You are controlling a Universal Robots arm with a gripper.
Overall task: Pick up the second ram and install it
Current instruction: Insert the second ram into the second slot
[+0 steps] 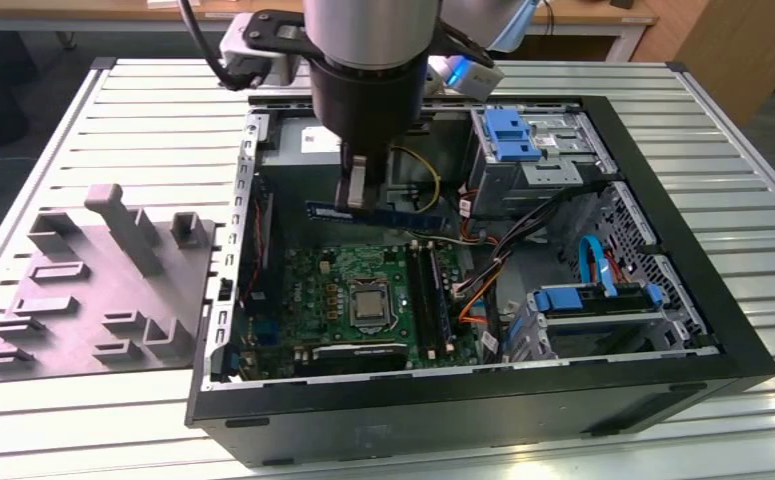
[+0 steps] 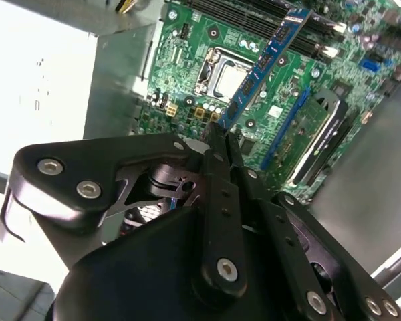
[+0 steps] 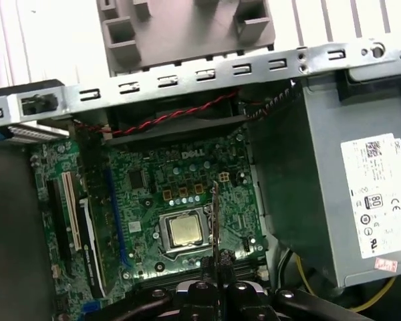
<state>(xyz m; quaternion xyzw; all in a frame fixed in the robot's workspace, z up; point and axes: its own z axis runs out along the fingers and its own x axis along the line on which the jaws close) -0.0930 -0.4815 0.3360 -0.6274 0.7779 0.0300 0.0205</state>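
Observation:
The second ram (image 1: pixel 380 213) is a long blue stick hanging level above the green motherboard (image 1: pixel 347 290), inside the open computer case (image 1: pixel 494 400). My gripper (image 1: pixel 355 203) is shut on it near the end toward the exterior view's left. In the second wrist view the ram (image 2: pixel 264 63) runs out from my gripper (image 2: pixel 220 134) over the processor socket (image 2: pixel 220 77). In the first wrist view the ram (image 3: pixel 215 217) shows edge-on, rising from my gripper (image 3: pixel 215 266). The long black memory slots (image 1: pixel 427 285) lie below it, toward the exterior view's right of the socket.
A grey power-supply box (image 3: pixel 334 200) fills the case's back corner beside the ram. A drive cage with blue clips (image 1: pixel 514 135) and bundled cables (image 1: pixel 481 270) sit to the exterior view's right. A grey holder block (image 1: pixel 107 290) rests on the slatted table, left of the case.

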